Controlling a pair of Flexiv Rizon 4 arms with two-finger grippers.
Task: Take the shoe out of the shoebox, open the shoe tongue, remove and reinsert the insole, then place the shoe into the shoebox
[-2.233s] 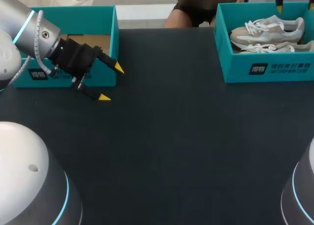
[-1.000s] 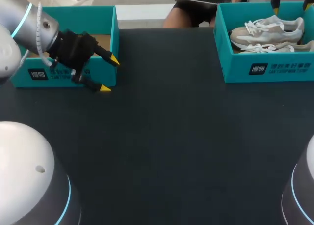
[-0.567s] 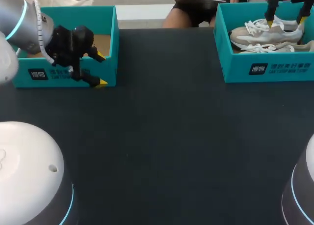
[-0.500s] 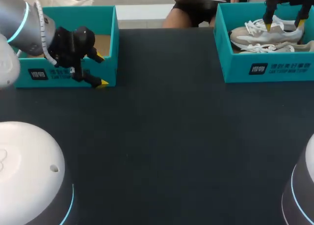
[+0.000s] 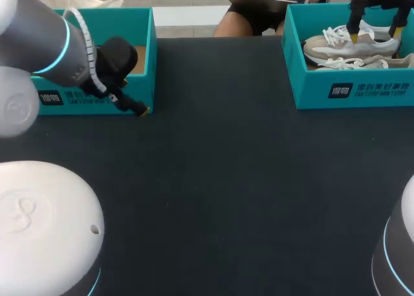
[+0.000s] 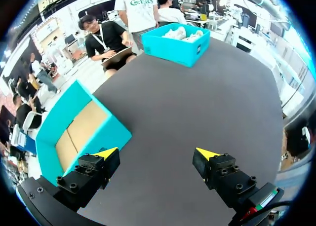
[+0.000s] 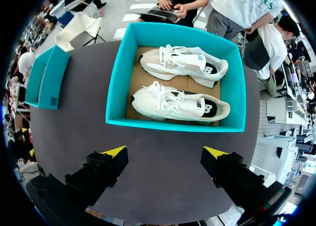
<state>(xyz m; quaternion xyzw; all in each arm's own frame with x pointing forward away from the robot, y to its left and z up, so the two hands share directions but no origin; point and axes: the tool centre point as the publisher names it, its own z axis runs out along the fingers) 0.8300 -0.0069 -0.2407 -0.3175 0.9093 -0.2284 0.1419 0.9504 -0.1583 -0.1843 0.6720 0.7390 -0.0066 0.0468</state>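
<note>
Shoes: two pale sneakers lay side by side in the teal shoebox [image 7: 176, 80] on the surface [image 5: 246, 179], the nearer shoe [image 7: 180, 103] and the farther shoe [image 7: 183, 63] both on their soles, laces loose.
Stage: shoes in the box fitted either a shoe not yet lifted or one already put back; nothing visible settled which.
Right gripper [image 7: 165, 157]: hung above the box, ahead of its near wall, fingers spread wide, holding nothing.
Second box [image 5: 139, 57]: teal, cardboard floor bare, well apart from the shoebox.
Left gripper [image 6: 155, 154]: beside the second box's corner, fingers spread, holding nothing.
Risk: coming down on a shoe, spread fingers could snag the loose laces or catch the box wall, dragging the box along.
</note>
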